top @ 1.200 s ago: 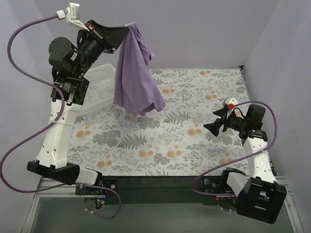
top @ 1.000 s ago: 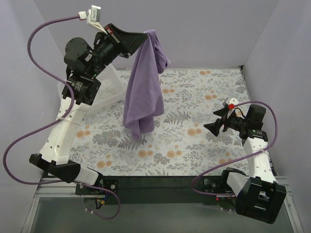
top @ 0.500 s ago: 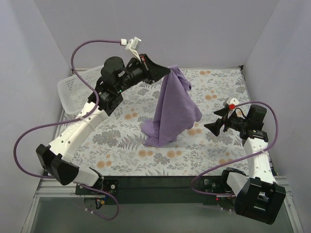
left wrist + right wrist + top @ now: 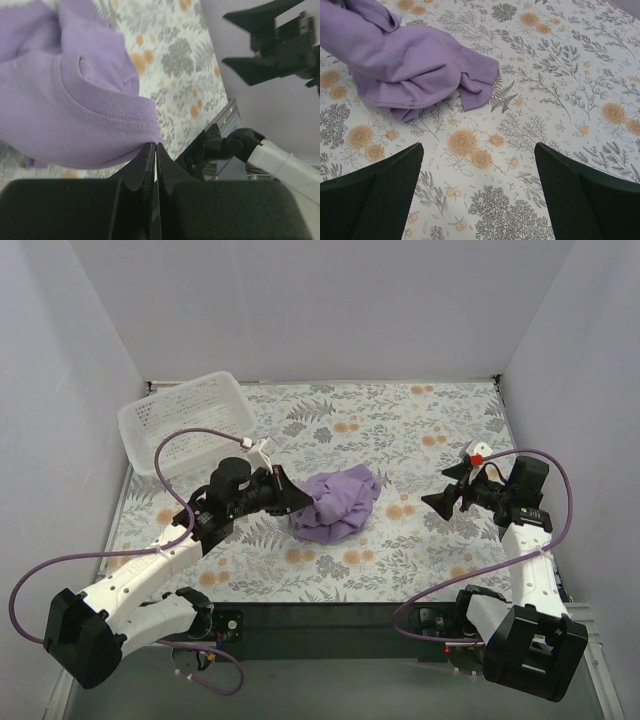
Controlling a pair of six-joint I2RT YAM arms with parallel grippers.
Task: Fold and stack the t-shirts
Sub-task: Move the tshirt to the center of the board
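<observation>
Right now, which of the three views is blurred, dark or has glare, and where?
Top external: soft, even light, with the t-shirt sharp and no glare. Left wrist: the left gripper is dark and blurred up close, while the hem stitching is clear. Right wrist: sharp, no glare; the right gripper shows as dark shapes.

t-shirt point(image 4: 338, 505) on table point(image 4: 450, 425) centre, basket point(image 4: 185, 420) behind-left

The worktop point(image 4: 430, 420) has a pale surface printed with grey ferns and orange flowers. A white plastic basket point(image 4: 185, 420) with many small holes stands on it at the far left corner. A purple t-shirt point(image 4: 340, 505) lies in a crumpled heap near the middle of the worktop, a little closer to the near edge, well apart from the basket.
</observation>
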